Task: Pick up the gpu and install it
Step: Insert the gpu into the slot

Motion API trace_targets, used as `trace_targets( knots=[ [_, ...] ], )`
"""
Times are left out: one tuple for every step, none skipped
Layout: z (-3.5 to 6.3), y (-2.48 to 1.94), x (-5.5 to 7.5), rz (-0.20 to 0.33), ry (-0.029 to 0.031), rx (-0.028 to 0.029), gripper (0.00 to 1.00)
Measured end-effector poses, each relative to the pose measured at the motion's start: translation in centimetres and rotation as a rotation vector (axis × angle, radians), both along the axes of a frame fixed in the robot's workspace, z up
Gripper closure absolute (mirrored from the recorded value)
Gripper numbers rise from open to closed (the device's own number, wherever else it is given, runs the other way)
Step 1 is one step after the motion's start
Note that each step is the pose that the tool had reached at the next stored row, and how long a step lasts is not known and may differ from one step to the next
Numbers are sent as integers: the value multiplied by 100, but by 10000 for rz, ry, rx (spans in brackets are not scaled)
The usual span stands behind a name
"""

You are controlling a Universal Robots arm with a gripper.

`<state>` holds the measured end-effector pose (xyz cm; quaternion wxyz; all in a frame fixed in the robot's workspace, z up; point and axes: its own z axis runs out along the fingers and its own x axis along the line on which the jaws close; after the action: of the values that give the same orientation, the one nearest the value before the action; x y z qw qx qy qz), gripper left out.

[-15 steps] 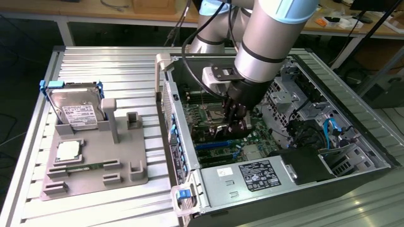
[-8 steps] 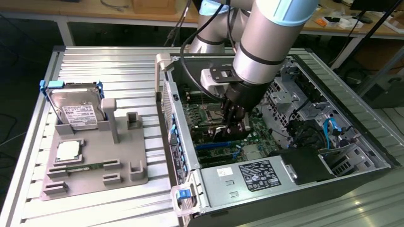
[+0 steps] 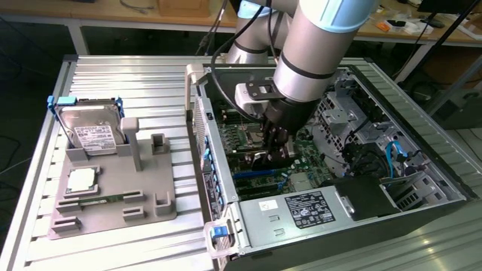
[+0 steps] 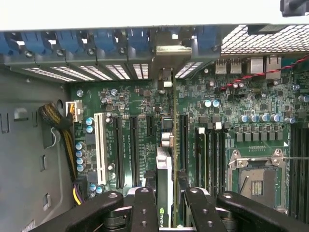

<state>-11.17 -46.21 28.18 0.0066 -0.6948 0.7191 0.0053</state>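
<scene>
– Closest to your wrist camera, your pincer [image 4: 167,193] is clamped on the gpu [image 4: 164,166], with one finger [image 4: 142,208] on each flat side. The card stands on its thin edge.

– You have it low inside the computer case [image 3: 197,113], over the motherboard [image 4: 130,104], in the middle of the row of slots.

– So I think you are on the putting-in step. The picking up is done.

– Long black slots [image 4: 118,150] lie on both sides of the card. The one under it is hidden, so I cannot tell if the card is pushed in yet.

– Farthest off, the card's silver bracket [image 4: 166,53] sits at the case's back wall, between the blue clips [image 4: 104,41].

– I think the next move needs a slow, straight push down. You would want the card not leaning, and the bracket lined up with its gap.
</scene>
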Motion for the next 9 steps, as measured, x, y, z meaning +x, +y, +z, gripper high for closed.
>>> trace_targets(
  knots=[
    [-1, 0, 0, 2, 1, -1, 73],
    [-2, -1, -1, 2, 1, -2, 73],
    [-5, 0, -1, 1, 0, 0, 73],
    [-9, 0, -1, 1, -1, 3, 73],
    [-16, 0, -2, 1, -3, 5, 73],
    [-21, 0, -2, 1, -1, 2, 73],
    [-26, 0, -3, 1, -1, 1, 73],
    [-31, 0, -3, 0, 0, 1, 73],
    [-33, 0, -3, 1, 0, 0, 73]
  ],
)
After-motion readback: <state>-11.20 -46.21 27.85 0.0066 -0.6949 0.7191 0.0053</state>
